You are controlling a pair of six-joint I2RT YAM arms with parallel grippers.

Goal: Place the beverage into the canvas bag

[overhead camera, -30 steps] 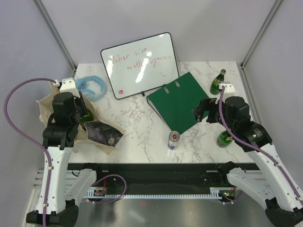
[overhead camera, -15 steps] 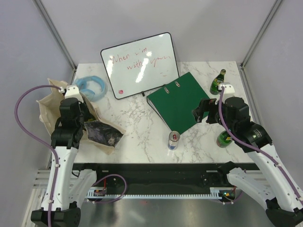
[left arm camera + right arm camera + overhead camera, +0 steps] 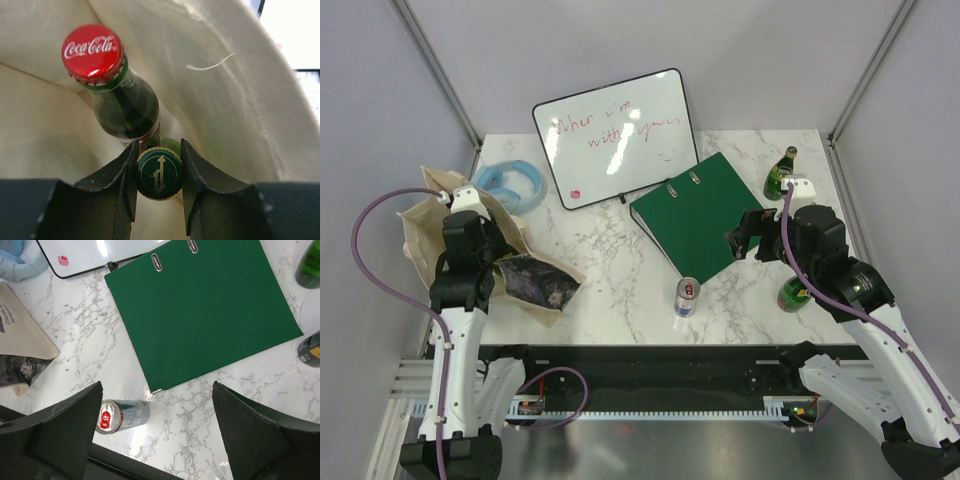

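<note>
A: Left claw [image 3: 159,145]?
B: Clamped on the gold-marked cap of a green bottle [image 3: 159,172], one finger at each side, down inside the canvas bag [image 3: 225,100].
A: Anything else in there?
B: A Coca-Cola bottle [image 3: 125,105], red-capped, just beyond the held one. Touching it or not, impossible to tell. Beige cloth close on every side.
A: And the bag on the table?
B: At the left edge, mouth open upward, with the dark mottled print [image 3: 535,283] spread toward the near edge. Just behind it, toward the far left corner, a light-blue ring [image 3: 510,183].
A: Right claw [image 3: 156,386]?
B: Spread wide, holding nothing, hanging above the marble tabletop [image 3: 200,410] toward the near edge. Below it, a silver-blue can [image 3: 122,415], upright, just beside the near corner of a green binder [image 3: 200,315].
A: Farther out?
B: Flat in the middle, that binder. Behind it, by the far edge, a whiteboard [image 3: 615,135] with red scribble. Along the right edge, two more green ones: a far bottle [image 3: 780,173] near the far right corner, and a near bottle [image 3: 792,293] toward the near edge, partly hidden under the right arm [image 3: 830,255].
</note>
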